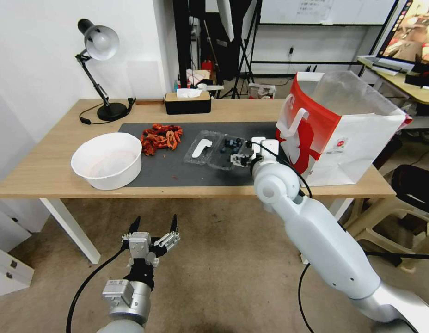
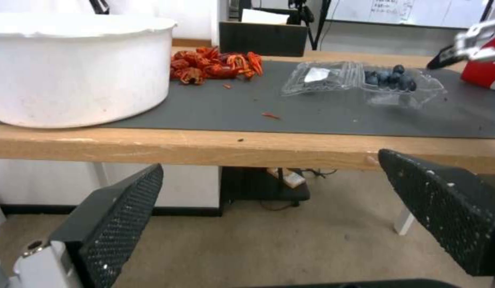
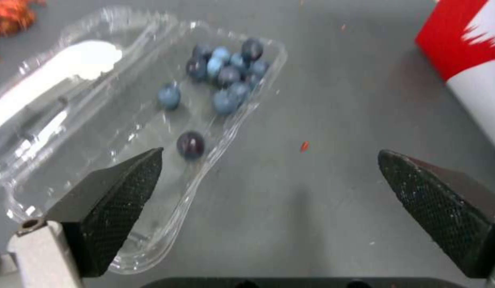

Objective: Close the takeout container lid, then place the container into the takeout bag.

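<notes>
So the wooden table (image 1: pixel 48 171) runs across the middle of the head view with a dark grey mat (image 1: pixel 186 171) laid flat on it. Biggest thing on there is the takeout bag (image 1: pixel 358 143), stiff white paper with a red side panel, standing upright at the right of the frame with its mouth open and a crinkly clear liner poking out the top. Next down, a round white bowl (image 1: pixel 107 159) with smooth thick walls sits at the left of the mat. Just right of the bowl on the mat there's a lumpy pile of red-orange crayfish (image 1: pixel 161 137). The takeout container (image 1: pixel 228 150) lies open at the centre of the mat, thin clear ribbed plastic, dark round blueberries (image 3: pixel 226 76) clustered in one half; the lid (image 1: pixel 203 147) with its long white sticker lies flat beside that, on the crayfish side. The right hand (image 3: pixel 269 176) hovers low over the berry half's edge nearest the bag, mesh-textured black fingers spread wide. The left hand (image 1: pixel 153 226) hangs bottom left, below the table edge, also spread open.
</notes>
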Tool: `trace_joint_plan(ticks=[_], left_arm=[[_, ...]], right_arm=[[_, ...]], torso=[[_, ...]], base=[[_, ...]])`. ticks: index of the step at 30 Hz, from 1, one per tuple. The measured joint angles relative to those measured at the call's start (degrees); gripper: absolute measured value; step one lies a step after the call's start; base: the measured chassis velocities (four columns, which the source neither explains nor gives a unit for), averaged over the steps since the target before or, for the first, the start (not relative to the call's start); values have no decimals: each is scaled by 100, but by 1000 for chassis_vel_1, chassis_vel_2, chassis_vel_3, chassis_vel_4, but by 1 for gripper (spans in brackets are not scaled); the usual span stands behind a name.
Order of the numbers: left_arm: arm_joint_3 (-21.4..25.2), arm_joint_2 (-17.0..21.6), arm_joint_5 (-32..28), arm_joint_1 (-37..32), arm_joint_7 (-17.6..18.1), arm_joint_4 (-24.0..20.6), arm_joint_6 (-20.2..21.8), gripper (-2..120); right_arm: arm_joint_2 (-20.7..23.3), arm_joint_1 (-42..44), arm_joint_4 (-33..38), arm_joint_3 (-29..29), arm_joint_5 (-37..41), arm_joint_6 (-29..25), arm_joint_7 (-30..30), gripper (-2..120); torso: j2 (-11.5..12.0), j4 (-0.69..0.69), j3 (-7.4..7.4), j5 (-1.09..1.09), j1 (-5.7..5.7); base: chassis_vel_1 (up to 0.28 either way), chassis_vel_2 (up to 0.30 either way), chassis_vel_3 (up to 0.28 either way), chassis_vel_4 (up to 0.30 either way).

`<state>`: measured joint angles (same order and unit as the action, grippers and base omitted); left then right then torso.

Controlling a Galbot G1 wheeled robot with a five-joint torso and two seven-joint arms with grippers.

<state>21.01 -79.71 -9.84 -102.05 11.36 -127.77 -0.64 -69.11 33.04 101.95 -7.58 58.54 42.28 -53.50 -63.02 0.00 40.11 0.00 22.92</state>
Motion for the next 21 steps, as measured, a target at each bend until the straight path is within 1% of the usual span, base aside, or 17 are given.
trace_joint_plan(ticks=[4,12,21], left_arm=[[5,2,-3,5,7,15,-5,100],[9,7,-10,25,17,26,-15,100],[-4,13,-12,52,25,57,-23,100]], right_arm=[[-85,-74,-134,-126,95,-3,-156,100],[-183,-141,-245,-198,257,-13,-357,100],[-122,-107,-229,-139,425,-18,-440,100]], torso=[[0,0,0,0,0],[0,0,0,0,-1],[0,0,0,1,-1]], base=[[0,0,0,0],[0,0,0,0],[0,0,0,0]])
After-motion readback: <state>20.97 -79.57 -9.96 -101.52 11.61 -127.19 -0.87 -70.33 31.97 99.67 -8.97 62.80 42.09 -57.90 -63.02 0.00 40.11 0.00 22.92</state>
